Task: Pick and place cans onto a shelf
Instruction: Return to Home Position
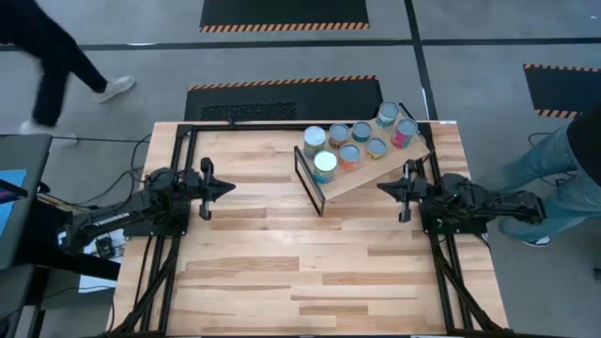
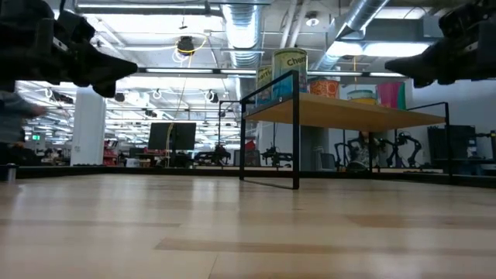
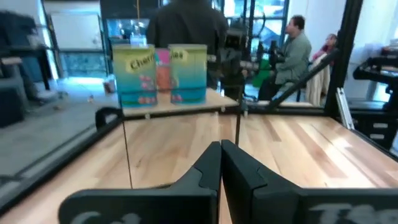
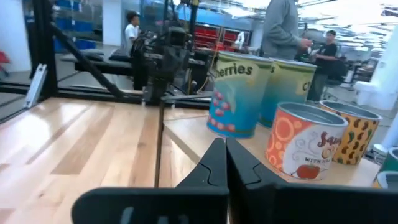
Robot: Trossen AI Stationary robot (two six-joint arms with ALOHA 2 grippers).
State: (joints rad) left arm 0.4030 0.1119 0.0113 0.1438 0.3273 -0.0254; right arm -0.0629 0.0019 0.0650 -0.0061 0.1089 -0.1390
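Observation:
Several cans (image 1: 355, 144) stand upright on their bases on the slanted plywood shelf (image 1: 366, 172) at the table's far right; teal ones show in the left wrist view (image 3: 134, 74) and the right wrist view (image 4: 236, 93), with an orange one (image 4: 298, 142) beside them. The shelf rests on a thin black frame (image 2: 295, 128). My left gripper (image 1: 228, 188) is shut and empty at the table's left, above the top, pointing right. My right gripper (image 1: 382, 188) is shut and empty just in front of the shelf's right part, pointing left.
A bare plank tabletop (image 1: 310, 263) lies between and in front of the arms. Black frame rails (image 1: 178, 169) run along the table's left, right and far edges. People stand beyond the table's left (image 1: 56, 56) and right (image 1: 573, 160).

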